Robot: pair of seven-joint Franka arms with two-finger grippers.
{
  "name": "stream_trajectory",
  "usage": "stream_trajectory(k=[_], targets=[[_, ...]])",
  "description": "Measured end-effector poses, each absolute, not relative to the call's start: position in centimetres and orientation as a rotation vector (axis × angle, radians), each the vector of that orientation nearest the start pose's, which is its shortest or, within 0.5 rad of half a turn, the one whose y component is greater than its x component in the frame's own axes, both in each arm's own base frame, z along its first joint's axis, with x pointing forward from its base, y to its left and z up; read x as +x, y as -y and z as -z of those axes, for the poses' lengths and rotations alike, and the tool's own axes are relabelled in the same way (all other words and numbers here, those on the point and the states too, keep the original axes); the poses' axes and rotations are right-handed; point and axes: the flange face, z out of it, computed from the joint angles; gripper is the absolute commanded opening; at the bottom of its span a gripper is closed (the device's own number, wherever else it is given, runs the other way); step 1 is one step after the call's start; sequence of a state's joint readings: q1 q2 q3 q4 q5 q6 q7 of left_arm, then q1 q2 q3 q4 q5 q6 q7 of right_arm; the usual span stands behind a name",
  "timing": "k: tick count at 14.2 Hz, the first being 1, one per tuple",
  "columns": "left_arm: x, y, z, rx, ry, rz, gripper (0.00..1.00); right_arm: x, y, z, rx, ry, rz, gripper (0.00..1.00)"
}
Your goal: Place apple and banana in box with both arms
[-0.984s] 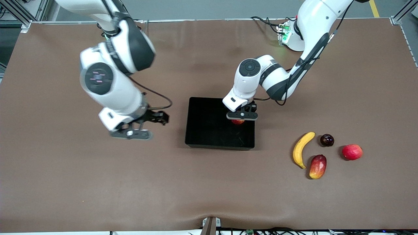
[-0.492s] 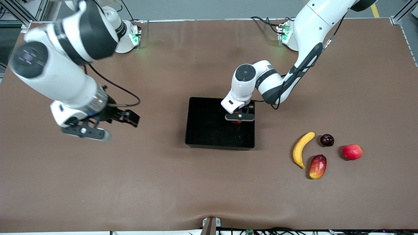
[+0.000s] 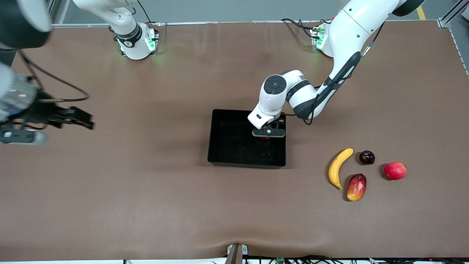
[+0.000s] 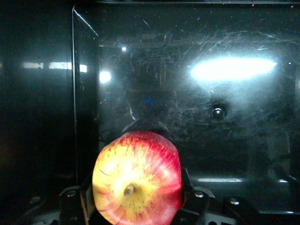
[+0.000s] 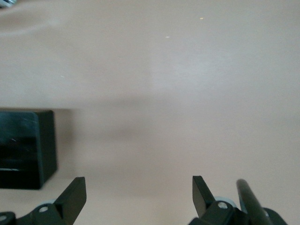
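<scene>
apple [image 4: 137,177] sits pinched between the fingers of the left gripper [image 3: 268,133], red with yellow around the stem dimple, which faces the wrist camera. the gripper hangs low inside the box [image 3: 227,146], over the corner of the box toward the left arm's end of the table and farther from the front camera; the scratched glossy floor of the box shows just under the fruit in the left wrist view. whether the apple touches that floor cannot be told. in the front view only a sliver of red shows under the gripper.

the right gripper [image 3: 22,136] is well apart from the box, over the bare brown table [image 3: 146,205] toward the right arm's end, at the edge of the front view. its fingers [image 5: 72,196] are spread wide with nothing between them, and the right wrist view shows one end of the box off to the side.

the banana [image 3: 338,167] lies on the table outside the box, toward the left arm's end from it and a little nearer the front camera. just beside the banana lie a red-and-yellow oblong fruit [image 3: 356,187], a small dark round fruit [image 3: 366,157] and, farther from the box, a plain red round fruit [image 3: 395,171]. none of the four touch.

the rest of the box floor is open, and bare table lies between the box's walls and the fruit cluster.
</scene>
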State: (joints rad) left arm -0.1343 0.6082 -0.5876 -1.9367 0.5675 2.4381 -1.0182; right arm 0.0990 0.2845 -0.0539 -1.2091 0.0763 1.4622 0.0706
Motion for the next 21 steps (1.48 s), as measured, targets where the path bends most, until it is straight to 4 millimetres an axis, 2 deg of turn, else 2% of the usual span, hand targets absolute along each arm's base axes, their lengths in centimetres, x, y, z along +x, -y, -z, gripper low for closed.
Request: stream_trajectory(k=[1, 2, 3, 6, 8, 10, 12, 14, 16, 18, 21], targets=[[47.8, 39.9, -21.6, -3.144, -0.077, 0.102, 1.0, 62.6, -1.3, -61.4, -3.08, 0.007, -0.068, 1.0], [47.8, 39.9, -21.6, -3.146, -0.077, 0.105, 1.0, 62.3, 0.7, -61.5, -3.078, 0.021, -0.073, 1.0], [48.0, 40.0, -21.9, -3.149, -0.074, 0.112, 1.0, 61.7, 1.6, -61.8, -3.076, 0.029, -0.077, 1.0], [49.3, 40.4, -23.6, -3.165, -0.056, 0.167, 1.0, 59.4, 0.9, -61.7, -3.072, 0.047, -0.013, 1.0], [50.4, 40.4, -25.8, -3.159, -0.037, 0.214, 1.0, 57.1, 0.6, -60.4, -3.07, 0.051, 0.036, 1.0], [51.4, 40.3, -28.6, -3.121, -0.014, 0.235, 1.0, 55.0, 0.9, -59.3, -3.07, 0.043, 0.003, 1.0], [52.6, 40.0, -31.7, -3.06, -0.008, 0.235, 1.0, 54.7, 1.7, -60.9, -3.077, 0.025, 0.067, 1.0], [54.2, 39.2, -34.6, -3.026, -0.04, 0.211, 1.0, 54.7, 3.4, -63.9, -3.079, -0.018, 0.15, 1.0], [56.7, 36.8, -37.1, -3.041, -0.071, 0.161, 1.0, 54.5, 4.5, -65.5, -3.08, -0.043, 0.179, 1.0], [59.3, 32.9, -38.7, -3.072, -0.119, 0.122, 1.0, 54.3, 4.4, -65.4, -3.08, -0.038, 0.138, 1.0], [62.0, 26.0, -39.0, -3.067, -0.293, 0.037, 1.0, 54.1, 4.5, -65.0, -3.08, -0.04, 0.092, 1.0]])
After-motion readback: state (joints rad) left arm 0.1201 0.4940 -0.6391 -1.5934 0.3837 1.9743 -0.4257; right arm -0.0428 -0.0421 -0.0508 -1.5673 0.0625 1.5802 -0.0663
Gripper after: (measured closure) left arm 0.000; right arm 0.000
